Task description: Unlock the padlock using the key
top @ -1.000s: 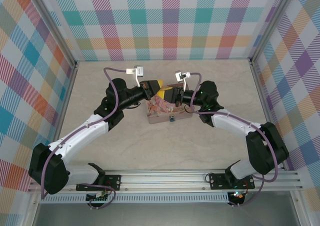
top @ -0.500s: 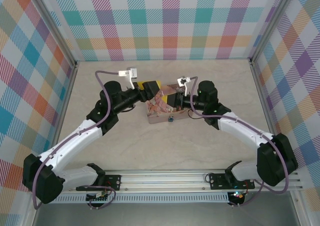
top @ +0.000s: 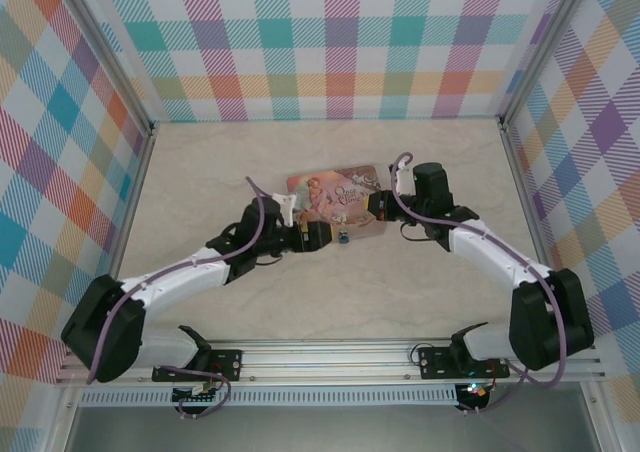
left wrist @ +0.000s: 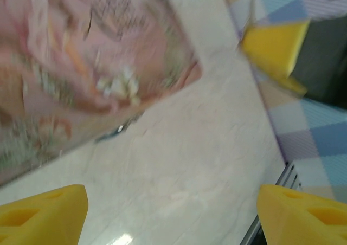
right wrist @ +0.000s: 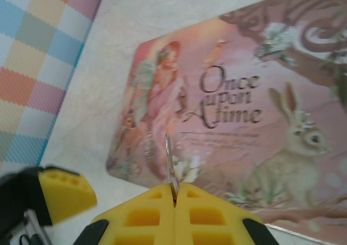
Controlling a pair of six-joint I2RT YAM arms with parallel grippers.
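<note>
- From your overhead camera you got bright, even light. The table (top: 330,302) looked pale and flat, with only faint, soft shadows under the arms.
- No harsh glare showed from above, and the checked walls (top: 340,42) stayed sharp into the corners.
- Your left wrist picture was smeared. The pink tin (left wrist: 81,66) had no readable detail, and the yellow fingers (left wrist: 38,215) of the left gripper (left wrist: 173,215) were soft.
- A small bright glint sat on the table at that picture's lower edge.
- Your right wrist picture was clearer. You could read the tin's lettering, and the key (right wrist: 169,163) was fairly sharp, while the right gripper (right wrist: 174,193) near the lens was slightly blurred.
</note>
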